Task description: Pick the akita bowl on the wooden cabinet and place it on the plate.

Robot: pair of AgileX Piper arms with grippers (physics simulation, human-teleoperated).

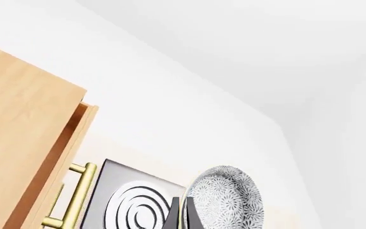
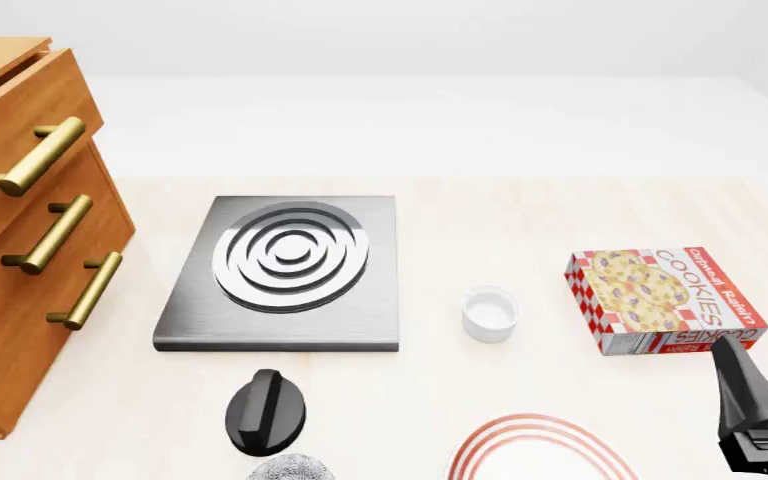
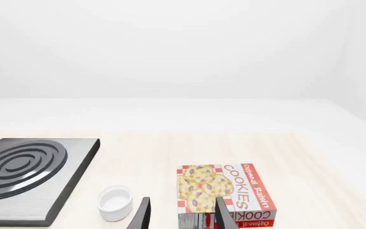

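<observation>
The akita bowl [image 1: 226, 196], dark with a lacy white speckle, is tipped on its side with my left gripper [image 1: 186, 212] shut on its rim. In the front view only a sliver of another speckled thing shows at the bottom edge, left of the plate. The plate [image 2: 539, 446], white with red rings, lies at the near edge, partly cut off. The wooden cabinet [image 2: 11, 260] stands at far left, its top bare where visible. My right gripper [image 3: 181, 210] is open and empty, near the cookie box.
A grey stove [image 2: 284, 268] with rings lies in the middle of the table. A small white cup [image 2: 490, 313] stands to its right. A cookie box [image 2: 662, 298] lies at the right, just ahead of the right gripper [image 2: 763, 362]. The cabinet's top drawer [image 1: 75, 143] stands slightly open.
</observation>
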